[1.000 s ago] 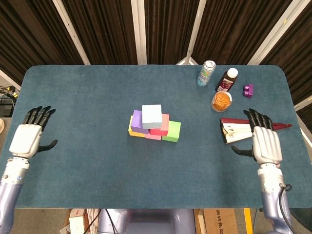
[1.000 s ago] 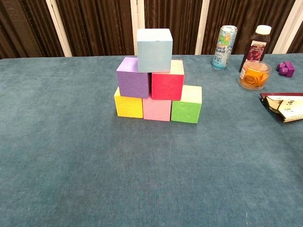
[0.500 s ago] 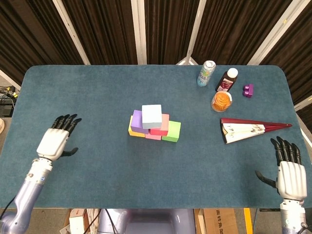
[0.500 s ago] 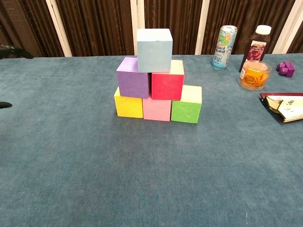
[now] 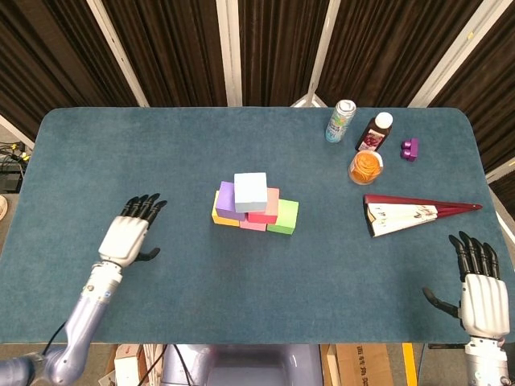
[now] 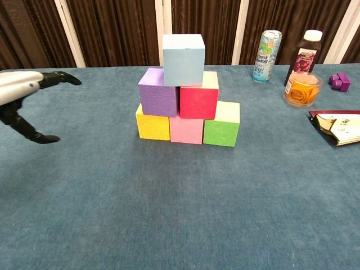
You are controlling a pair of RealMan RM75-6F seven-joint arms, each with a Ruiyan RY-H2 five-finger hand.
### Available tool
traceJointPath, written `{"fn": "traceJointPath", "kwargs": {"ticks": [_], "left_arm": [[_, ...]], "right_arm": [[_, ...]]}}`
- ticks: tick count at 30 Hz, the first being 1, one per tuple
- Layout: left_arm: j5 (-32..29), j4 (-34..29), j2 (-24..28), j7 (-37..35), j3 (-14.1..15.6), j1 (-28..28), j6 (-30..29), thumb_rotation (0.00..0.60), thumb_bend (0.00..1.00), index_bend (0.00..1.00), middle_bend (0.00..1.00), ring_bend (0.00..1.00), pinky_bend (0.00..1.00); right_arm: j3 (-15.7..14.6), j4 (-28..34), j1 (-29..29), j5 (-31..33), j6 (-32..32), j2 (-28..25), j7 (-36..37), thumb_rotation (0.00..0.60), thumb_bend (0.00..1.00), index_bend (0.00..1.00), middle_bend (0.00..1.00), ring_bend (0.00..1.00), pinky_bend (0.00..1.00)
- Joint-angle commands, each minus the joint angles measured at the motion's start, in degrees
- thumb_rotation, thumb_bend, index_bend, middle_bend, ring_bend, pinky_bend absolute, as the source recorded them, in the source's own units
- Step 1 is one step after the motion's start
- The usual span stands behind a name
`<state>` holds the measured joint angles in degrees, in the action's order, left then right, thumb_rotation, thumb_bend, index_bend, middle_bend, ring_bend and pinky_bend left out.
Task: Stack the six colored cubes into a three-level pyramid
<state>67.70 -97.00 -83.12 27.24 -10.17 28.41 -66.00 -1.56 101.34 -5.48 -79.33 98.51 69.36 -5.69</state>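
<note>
Can (image 5: pixel 340 121), bottle (image 5: pixel 374 132), fan (image 5: pixel 414 213)

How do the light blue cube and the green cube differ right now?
Level: the light blue cube tops the pyramid, resting on the purple cube and red cube; the green cube sits on the table. Position: light blue is centred; green ends the bottom row, beside the pink cube. Load: green partly carries red; light blue carries nothing. Both look alike in size and stand upright.

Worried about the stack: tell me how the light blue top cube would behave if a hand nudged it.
The light blue cube would probably slide or topple rather than roll, given its flat faces. It straddles the purple cube and red cube, so a push may shift those too. Its matte, foam-like surface suggests it is light.
</note>
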Motion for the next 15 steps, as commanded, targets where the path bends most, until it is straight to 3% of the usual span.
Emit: {"fn": "traceJointPath", "kwargs": {"ticks": [1,15], "left_arm": [[-1.94,1.20,-2.72,2.09,-1.23,1.77,0.05,0.600,0.27,0.09,0.00,0.00,0.00],[-7.72,4.17,-9.01,9.33,-3.32,6.21,-0.47,0.600,0.27,0.08,0.00,0.00,0.00]], "right_arm": [[0.53,0.27,0.34,0.19,-0.66,-0.09,-0.19,0.600,0.16,0.12,0.09,0.07,0.00],[3.18,0.56,1.77,1.55,-2.44,-0.10,-0.34,0.600,0.16,0.12,0.09,0.07,0.00]]}}
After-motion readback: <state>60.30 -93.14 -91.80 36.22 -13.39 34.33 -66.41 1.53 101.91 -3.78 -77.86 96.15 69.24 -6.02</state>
